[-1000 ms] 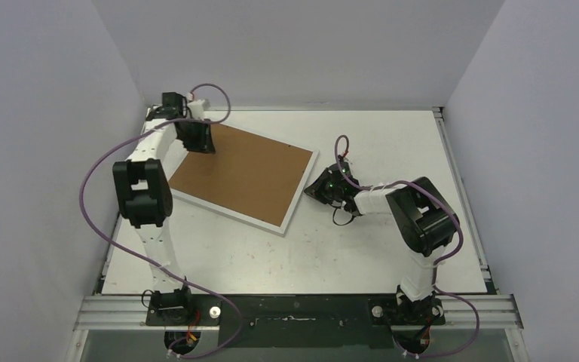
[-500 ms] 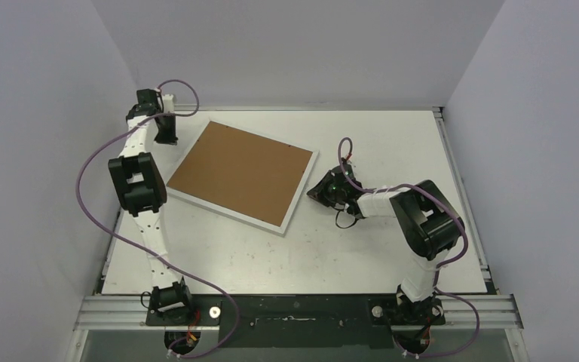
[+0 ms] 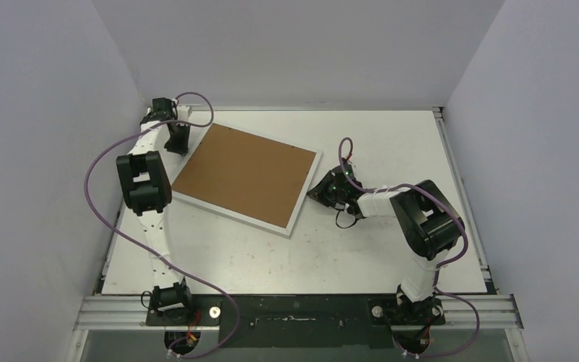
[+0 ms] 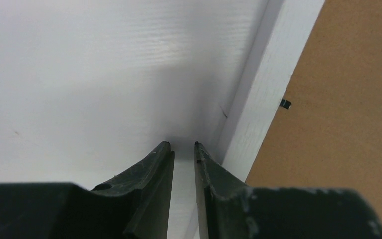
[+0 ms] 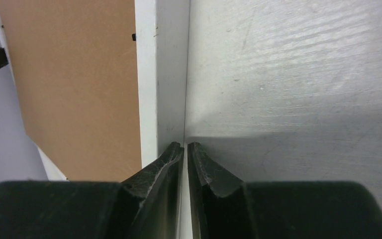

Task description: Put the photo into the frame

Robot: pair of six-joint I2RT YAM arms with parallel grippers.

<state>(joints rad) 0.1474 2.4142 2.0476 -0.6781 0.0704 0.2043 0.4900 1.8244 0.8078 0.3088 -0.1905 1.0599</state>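
Note:
The frame (image 3: 245,177) lies face down and askew on the table, its brown board up inside a white border (image 4: 268,99). My left gripper (image 3: 176,148) stands on the table just left of the frame's far-left corner. Its jaws (image 4: 182,145) are a narrow gap apart, with only bare table between them. My right gripper (image 3: 319,190) is down at the frame's right edge (image 5: 160,74). Its tips (image 5: 185,145) are nearly together and straddle the outer edge line, holding nothing. The photo shows in no view.
A small black turn clip (image 4: 285,103) sits at the board's edge, and another clip (image 5: 133,37) shows by the right border. Grey walls close in on the left, back and right. A raised rail (image 3: 441,121) runs along the table's right side.
My left gripper left the frame's far-left corner, swung out to the left, then came back beside that corner. The frame slid slightly to the right. The right arm barely moved.

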